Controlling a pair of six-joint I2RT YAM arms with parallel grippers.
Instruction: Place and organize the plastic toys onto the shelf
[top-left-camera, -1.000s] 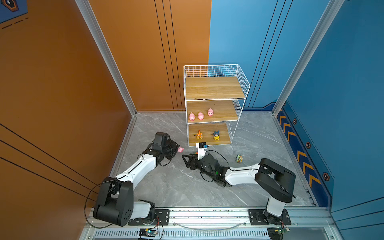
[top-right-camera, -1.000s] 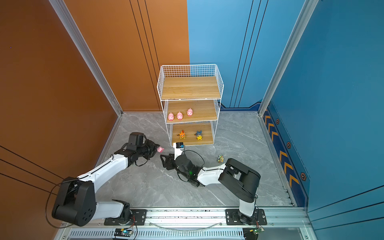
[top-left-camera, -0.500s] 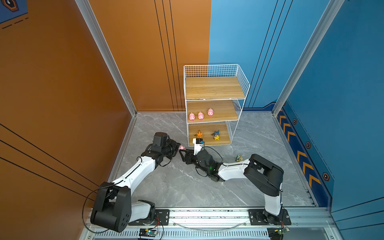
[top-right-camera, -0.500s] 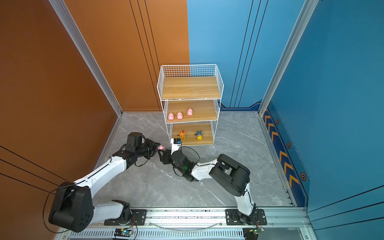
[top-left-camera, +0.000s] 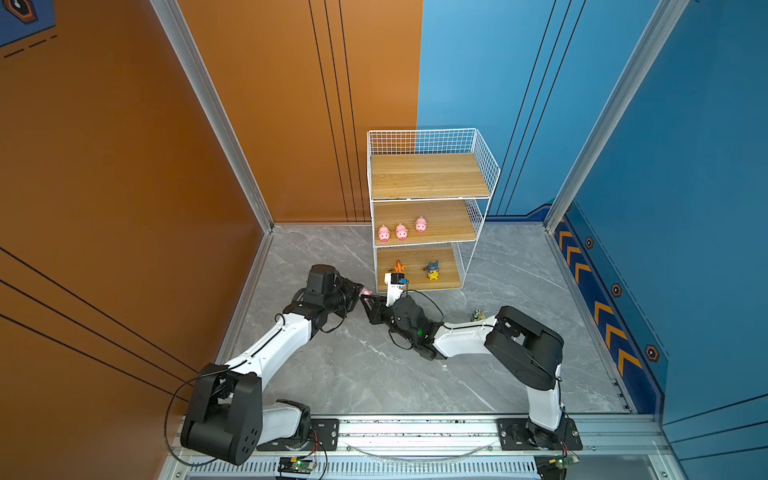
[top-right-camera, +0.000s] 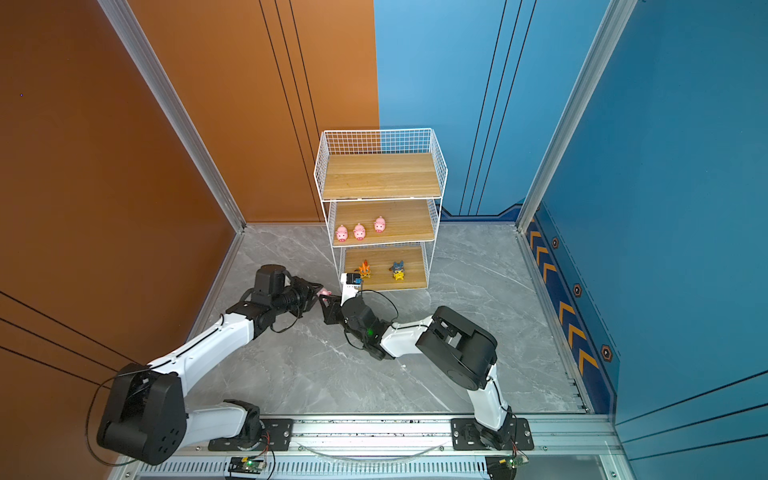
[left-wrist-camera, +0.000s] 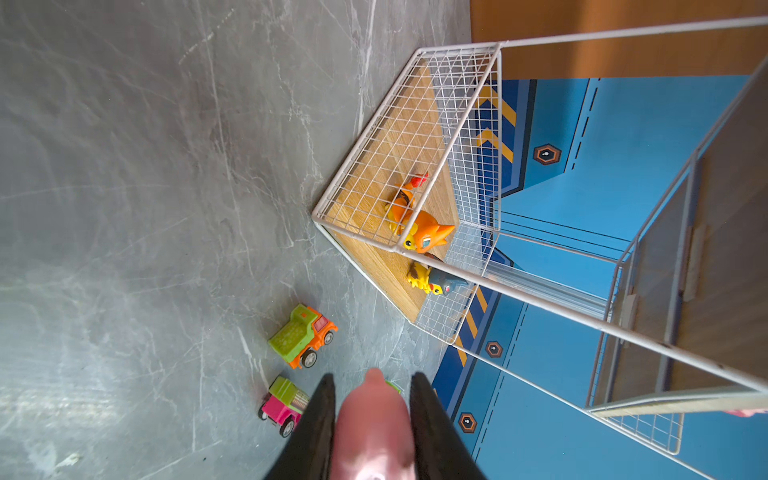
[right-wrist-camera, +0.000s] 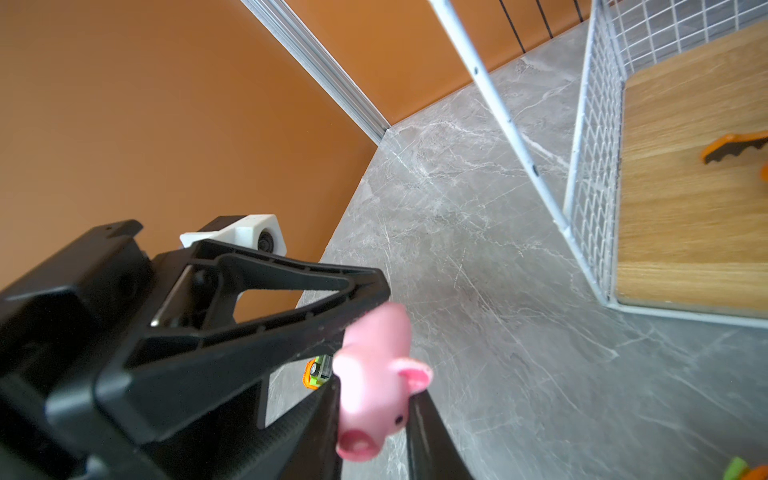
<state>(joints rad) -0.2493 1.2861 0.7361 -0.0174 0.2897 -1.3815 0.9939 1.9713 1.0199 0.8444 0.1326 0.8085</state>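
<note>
Handover in mid-air, just off the front corner of the shelf (top-left-camera: 422, 141), on the left arm's side. Caught from 2 ends at once: pig (right-wrist-camera: 376, 374), rump in the left gripper (left-wrist-camera: 372, 378), head in the right gripper (right-wrist-camera: 374, 399), both sets of jaws narrowed onto the pink plastic. Lies with its long axis roughly along the line between the 2 grippers, snout toward the right wrist. Hangs well below the middle board (top-left-camera: 449, 226), where 3 pigs (top-left-camera: 401, 231) stand in a row toward the left arm's end, bare wood beyond them.

Looks like the right arm's carry from here, being nearer the shelf, its wrist beside the corner post. Calls for the left jaws to let go first, then a lift up and across to the free stretch beside the row.

On the bottom board (top-left-camera: 451, 278), only an orange figure (top-left-camera: 399, 266) and a blue-and-yellow figure (top-left-camera: 432, 271); top board (top-left-camera: 428, 176) bare. Yet to be shelved: orange car (left-wrist-camera: 302, 334) and pink car (left-wrist-camera: 284, 405), on the grey marbled floor (top-left-camera: 332, 374) near the grippers. Orange walls on the left arm's side, blue opposite.
</note>
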